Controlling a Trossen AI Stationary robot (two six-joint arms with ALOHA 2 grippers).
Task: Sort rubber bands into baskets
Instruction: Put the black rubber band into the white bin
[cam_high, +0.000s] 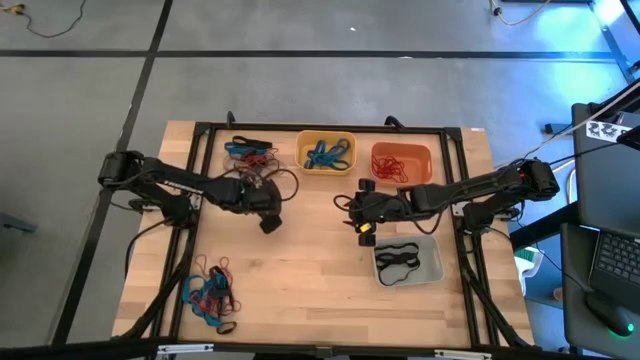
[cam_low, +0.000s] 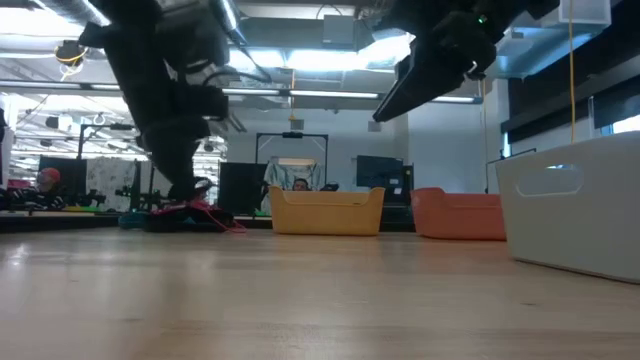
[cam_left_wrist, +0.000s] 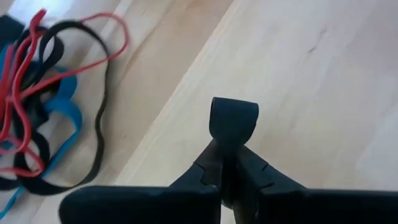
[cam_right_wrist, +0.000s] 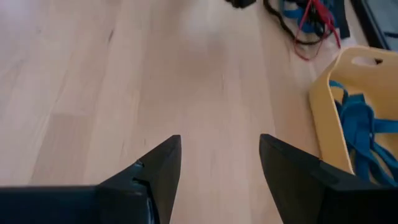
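Left hand (cam_high: 270, 222) sits left of worktop (cam_high: 300, 290) centre, just at 5 o'clock of the far band pile (cam_high: 250, 153). Its fingers (cam_left_wrist: 234, 118) are pressed together with a small black loop pinched at the tips; the left wrist view shows the loop standing up from the closed tips, with bare wood behind it. Beside it in that view lies a tangle of red, black and blue bands (cam_left_wrist: 43, 106), touching the worktop. Right hand (cam_high: 363, 232) hangs right of centre, between the orange basket (cam_high: 401, 165) at 1 o'clock and the grey basket (cam_high: 408, 262) at 4 o'clock. Its fingers (cam_right_wrist: 155, 168) stand apart at a medium gap, nothing between them, only wood below. Yellow basket (cam_high: 326, 151) at 12 o'clock of the worktop holds blue bands (cam_high: 328, 155); the orange basket holds red bands (cam_high: 396, 167); the grey basket holds black bands (cam_high: 397, 260). A second mixed pile (cam_high: 210, 293) lies near the 7 o'clock corner, well apart from both hands. In the low view the yellow basket (cam_low: 327, 211), orange basket (cam_low: 458, 213) and grey basket (cam_low: 580, 200) stand upright on the worktop.
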